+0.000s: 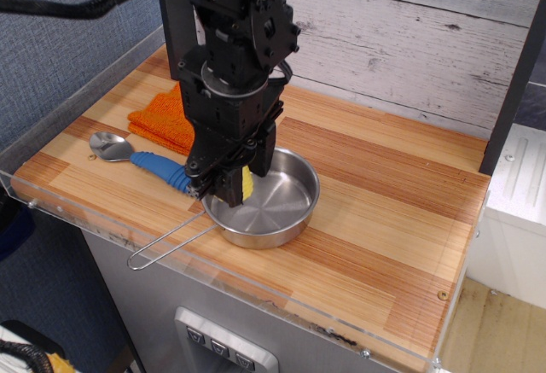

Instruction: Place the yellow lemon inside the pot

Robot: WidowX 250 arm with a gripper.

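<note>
Yellow lemon [246,183] clamped in claw [229,188] low over pot [286,211] – blue-handled spoon [141,160], orange cloth [162,119] just left.

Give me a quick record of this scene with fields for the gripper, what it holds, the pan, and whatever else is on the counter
gripper: black gripper, lowered over the pan's left side, shut on the lemon
held object: small bright yellow plastic lemon, mostly hidden between the fingers
pot: shallow shiny steel pan with a wire loop handle
contact: cannot tell whether the lemon touches the pan floor
other items: blue-handled metal spoon left of the pan; folded orange cloth behind it
</note>
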